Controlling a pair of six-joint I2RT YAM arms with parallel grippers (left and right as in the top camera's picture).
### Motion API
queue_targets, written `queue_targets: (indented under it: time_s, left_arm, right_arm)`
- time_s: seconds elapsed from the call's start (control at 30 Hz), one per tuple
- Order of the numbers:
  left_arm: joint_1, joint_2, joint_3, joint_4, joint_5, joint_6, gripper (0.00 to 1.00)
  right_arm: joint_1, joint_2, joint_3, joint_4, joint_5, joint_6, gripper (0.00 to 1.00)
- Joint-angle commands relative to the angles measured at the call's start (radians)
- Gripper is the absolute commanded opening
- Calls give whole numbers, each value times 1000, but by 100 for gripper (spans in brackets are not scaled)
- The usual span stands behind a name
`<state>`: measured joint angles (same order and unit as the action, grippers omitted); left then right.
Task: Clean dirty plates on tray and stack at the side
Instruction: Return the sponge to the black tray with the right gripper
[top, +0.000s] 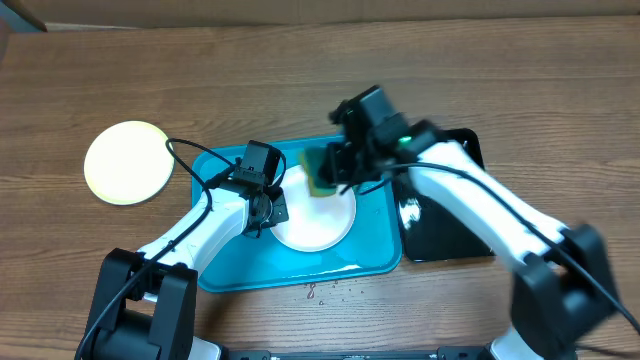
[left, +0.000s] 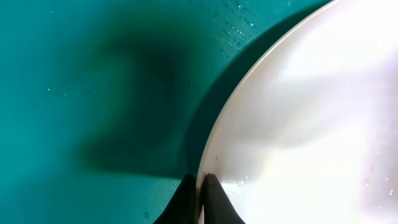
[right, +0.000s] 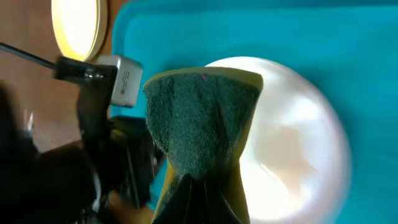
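A white plate (top: 318, 222) lies on the turquoise tray (top: 230, 275). My left gripper (top: 268, 208) is shut on the plate's left rim; in the left wrist view its dark fingertips (left: 200, 190) pinch the rim of the plate (left: 311, 124) over the tray (left: 93, 93). My right gripper (top: 337, 168) is shut on a green-and-yellow sponge (top: 321, 174) at the plate's far edge. In the right wrist view the sponge (right: 199, 118) fans out from the right gripper (right: 199, 190) over the plate (right: 292, 143). A pale yellow plate (top: 127, 162) sits on the table to the left of the tray.
A glossy black tray (top: 445, 235) lies against the turquoise tray's right side, under my right arm. Small water drops (top: 325, 290) dot the wooden table in front of the tray. The pale plate (right: 78, 25) shows at the right wrist view's top left.
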<state>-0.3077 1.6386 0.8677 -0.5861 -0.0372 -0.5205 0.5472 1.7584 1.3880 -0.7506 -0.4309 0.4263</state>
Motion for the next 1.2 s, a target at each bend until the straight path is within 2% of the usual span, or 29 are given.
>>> queue_targets:
  time_s: [0.0,0.17,0.23,0.37,0.63,0.67,0.7,0.73,0.77,0.8,0.83,0.93,0.97,1.0,1.17]
  left_arm:
    - [-7,11,-15,-4,3,18,4]
    - [-7,11,-15,-2,4,19,4]
    - [-7,11,-15,0,5,19,4]
    - [-7,11,-15,5,9,19,4]
    - [-7,11,-15,4,9,19,4]
    - [-7,11,-15,4,9,19,4]
    - [-7,11,-15,6,9,19,4]
    - [-7,11,-15,8,8,20,4]
    - [-7,11,-15,9,2,25,4]
    - [-7,11,-15,12,-1,32,4]
    - [-6,10,-10,11,-3,45,4]
    - [-6,-1,29,-21,-10,87,4]
    - [-6,-10,49,-43,-27,94,4]
    - [-7,-26,75,-77,-56,94,4]
    - [-32,-162,208,-227,-215,94,4]
  right_arm:
    - [-73,-69,21,-92,155,-20,4]
    - [-198,-66,11,-328,452,-19,4]
    - [-231,-56,-14,-359,528,-20,4]
    - [-278,-46,-117,-325,558,-60,4]
    - [-303,-46,-316,-95,576,-57,4]
    - [-303,-46,-328,-75,577,-57,7]
    - [-303,-46,-334,-64,576,-58,23]
    - [-303,-46,-334,-62,576,-59,51]
    - [-303,-46,-334,-62,576,-65,67]
    - [-303,-46,-332,-62,577,-72,75]
    - [-303,-47,-325,-64,577,-92,80]
    - [-306,-49,-281,-101,577,-117,87]
    - [-307,-49,-253,-129,577,-117,97]
    - [-307,-49,-233,-148,577,-117,100]
    - [-306,-48,-204,-60,576,-116,100]
